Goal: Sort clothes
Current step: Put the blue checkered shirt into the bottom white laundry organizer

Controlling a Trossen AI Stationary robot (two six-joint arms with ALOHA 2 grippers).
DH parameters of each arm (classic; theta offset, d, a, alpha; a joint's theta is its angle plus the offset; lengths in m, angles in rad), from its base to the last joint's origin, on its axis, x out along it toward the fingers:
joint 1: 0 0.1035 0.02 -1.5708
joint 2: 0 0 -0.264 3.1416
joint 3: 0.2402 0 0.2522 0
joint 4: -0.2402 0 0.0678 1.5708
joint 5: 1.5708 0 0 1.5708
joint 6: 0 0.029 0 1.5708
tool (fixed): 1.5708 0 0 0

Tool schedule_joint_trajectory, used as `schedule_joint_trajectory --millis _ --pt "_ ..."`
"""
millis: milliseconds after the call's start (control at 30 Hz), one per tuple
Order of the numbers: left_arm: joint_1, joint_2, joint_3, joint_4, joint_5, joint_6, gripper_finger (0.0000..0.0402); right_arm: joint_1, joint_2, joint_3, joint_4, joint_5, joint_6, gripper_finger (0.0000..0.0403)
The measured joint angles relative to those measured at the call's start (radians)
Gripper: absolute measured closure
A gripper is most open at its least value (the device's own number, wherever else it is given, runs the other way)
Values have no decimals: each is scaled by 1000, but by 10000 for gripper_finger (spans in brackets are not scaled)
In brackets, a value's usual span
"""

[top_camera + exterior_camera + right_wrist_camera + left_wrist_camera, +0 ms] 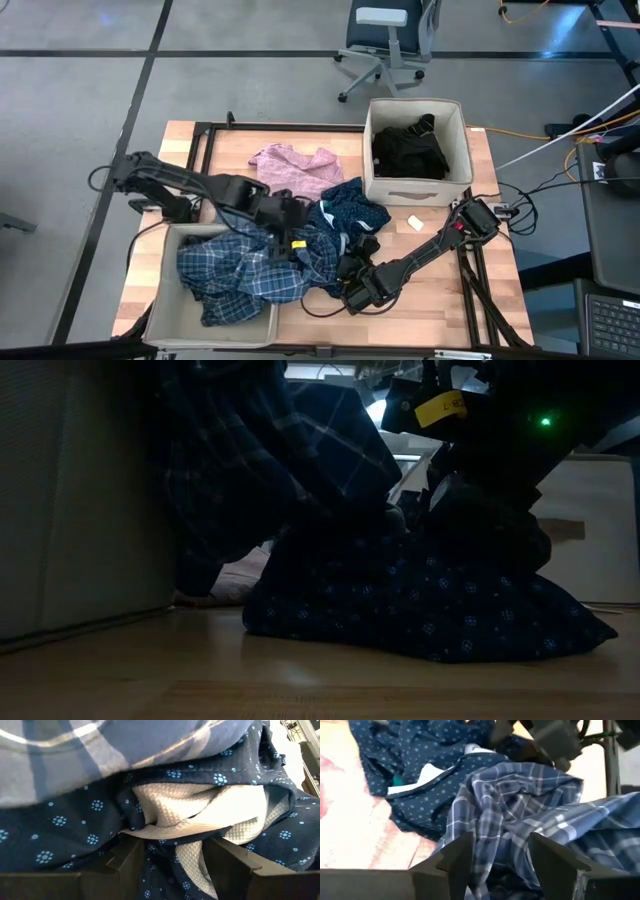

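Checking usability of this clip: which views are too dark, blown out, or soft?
Low view: heavily backlit, the dotted navy garment and plaid shirt nearly black. Left wrist view: table washed out at one side, plaid shirt sharp. Right wrist view: white cloth clear, nearest plaid blurred. High view: evenly lit.

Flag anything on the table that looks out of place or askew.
The blue-white plaid shirt is only half in the near bin: it spills over the bin's edge onto the table and the dark dotted garment. The left tool is open around its folds. A small white piece lies loose by the far bin.
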Motion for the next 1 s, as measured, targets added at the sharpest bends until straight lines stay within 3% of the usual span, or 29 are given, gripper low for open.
schedule_joint_trajectory --millis 167,333,567,667,833,1000 --pt "11 43 1 5 78 74 219 0 0 0 1 3 0 205" --pt "11 91 1 -8 19 131 219 0 0 0 4 24 1 205" --pt "12 151 2 -41 18 208 228 0 0 0 9 30 1 205" --pt "16 162 2 -63 22 208 270 0 0 0 10 30 1 205" --pt "11 162 2 -68 18 229 386 0 0 0 16 31 0 205" --pt "-35 109 20 -87 -81 182 397 0 0 0 14 31 0 205"
